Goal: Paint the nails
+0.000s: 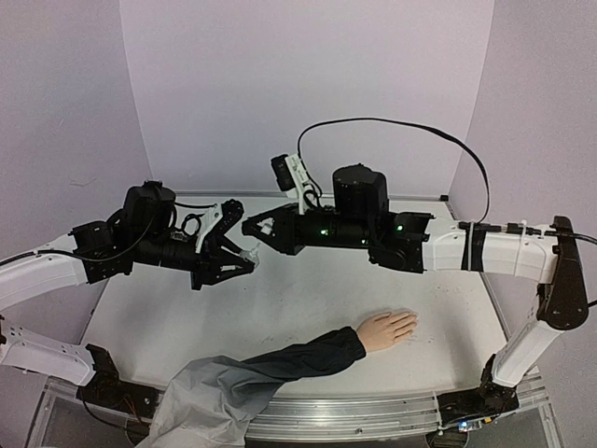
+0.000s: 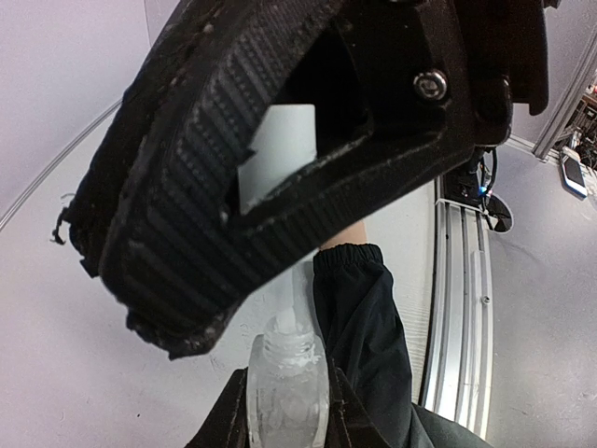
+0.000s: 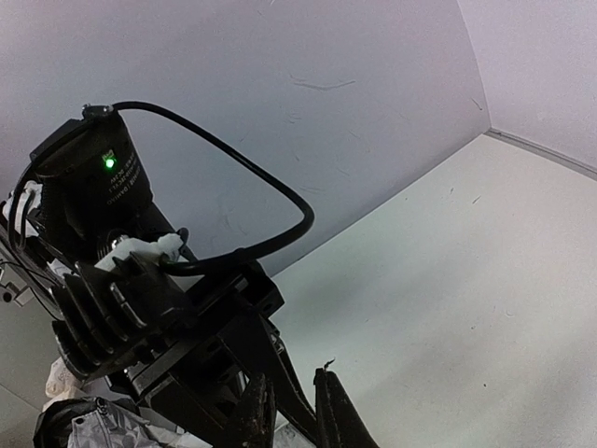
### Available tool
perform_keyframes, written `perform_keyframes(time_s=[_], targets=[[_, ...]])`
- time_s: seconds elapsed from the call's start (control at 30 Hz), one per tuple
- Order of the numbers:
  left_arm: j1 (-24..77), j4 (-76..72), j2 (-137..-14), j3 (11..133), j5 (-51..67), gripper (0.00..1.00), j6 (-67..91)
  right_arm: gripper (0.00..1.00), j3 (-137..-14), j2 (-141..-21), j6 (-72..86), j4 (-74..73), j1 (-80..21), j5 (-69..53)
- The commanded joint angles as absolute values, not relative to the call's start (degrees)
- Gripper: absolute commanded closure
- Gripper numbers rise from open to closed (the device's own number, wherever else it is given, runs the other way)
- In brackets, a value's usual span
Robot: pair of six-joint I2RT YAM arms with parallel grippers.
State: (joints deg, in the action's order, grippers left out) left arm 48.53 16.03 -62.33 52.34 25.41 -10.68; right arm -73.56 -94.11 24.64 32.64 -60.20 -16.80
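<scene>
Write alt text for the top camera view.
The left gripper, holding a small clear bottle, hovers tip to tip with the right gripper above a white table. A pale mannequin hand in a dark sleeve lies flat on it.

Mannequin hand (image 1: 384, 329) pale peach; nails (image 1: 411, 323) same skin tone, barely distinct. Sleeve (image 1: 303, 357) dark navy; fabric (image 1: 210, 401) grey. Table (image 1: 308, 299) off-white, faint dark specks. Walls (image 1: 280, 93) pale lilac. Right arm (image 1: 504, 252) white and black, green lights; left arm (image 1: 42, 271) white and black. Left gripper (image 1: 244, 259) black. Clear bottle (image 2: 287, 383) whitish. Cable (image 1: 392, 126) black.
</scene>
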Motion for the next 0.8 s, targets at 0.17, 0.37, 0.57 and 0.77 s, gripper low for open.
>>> perform_keyframes(time_s=[0.17,0.37,0.57,0.77], targets=[[48.51,13.27,-62.06,53.08,26.2,1.0,-10.55,1.0,-77.21,-95.52,25.46,36.76,-61.04,-18.65],[48.52,13.27,-61.76,53.0,25.66,1.0,-10.57,1.0,-76.69,-96.01,26.21,37.16,-61.55,-18.92],[48.52,13.27,-61.28,52.9,25.57,1.0,-10.56,1.0,-75.15,-96.24,27.5,38.21,-62.13,-17.52],[48.52,13.19,-60.55,52.66,25.16,1.0,-10.77,1.0,-72.55,-94.81,28.87,38.38,-62.07,-13.99]])
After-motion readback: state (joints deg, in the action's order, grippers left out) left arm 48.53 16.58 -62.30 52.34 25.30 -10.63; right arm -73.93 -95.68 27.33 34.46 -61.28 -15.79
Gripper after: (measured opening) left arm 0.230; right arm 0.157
